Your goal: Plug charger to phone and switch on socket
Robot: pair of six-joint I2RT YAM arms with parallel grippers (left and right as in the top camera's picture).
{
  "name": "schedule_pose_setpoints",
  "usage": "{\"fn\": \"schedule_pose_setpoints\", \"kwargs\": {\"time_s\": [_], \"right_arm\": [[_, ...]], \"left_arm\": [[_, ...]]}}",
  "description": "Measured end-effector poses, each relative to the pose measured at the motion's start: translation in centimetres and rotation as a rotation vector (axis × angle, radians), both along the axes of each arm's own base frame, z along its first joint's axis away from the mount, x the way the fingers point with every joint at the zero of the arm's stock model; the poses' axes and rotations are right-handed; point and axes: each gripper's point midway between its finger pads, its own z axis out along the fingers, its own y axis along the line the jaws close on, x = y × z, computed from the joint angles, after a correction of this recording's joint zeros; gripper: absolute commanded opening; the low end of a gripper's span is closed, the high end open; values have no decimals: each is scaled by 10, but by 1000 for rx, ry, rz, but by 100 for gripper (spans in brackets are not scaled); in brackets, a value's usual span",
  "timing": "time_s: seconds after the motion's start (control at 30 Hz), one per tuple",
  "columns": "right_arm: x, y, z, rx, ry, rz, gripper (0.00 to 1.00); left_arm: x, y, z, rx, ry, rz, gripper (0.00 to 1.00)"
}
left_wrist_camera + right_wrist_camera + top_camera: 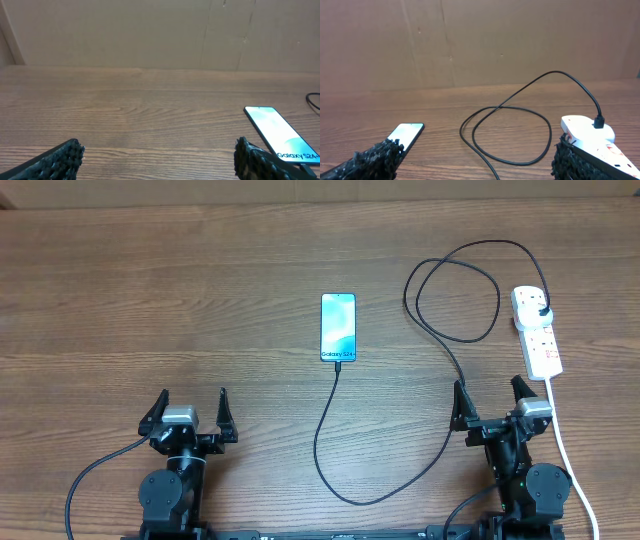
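At the middle of the wooden table, the phone is laid flat with its blue screen up. The small tip of the charger is met at the phone's near edge (whether it is fully seated cannot be told). From there the black cable is run toward the robot, curved right, carried up past the right gripper and looped once before its plug is set in the far outlet of the socket. The socket is placed at the right side, its white cord trailing to the near edge. The right gripper is held wide, nothing between its fingers, near the socket's near end. The left gripper is likewise spread wide and empty, well apart from the phone
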Motion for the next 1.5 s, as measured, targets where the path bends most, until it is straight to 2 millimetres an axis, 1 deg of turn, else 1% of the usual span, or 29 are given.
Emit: {"fn": "schedule_pose_setpoints", "kwargs": {"time_s": [1.5], "right_arm": [[0, -3, 0, 0, 0, -17, 100]], "left_arm": [[0, 0, 0, 0, 0, 0, 100]]}}
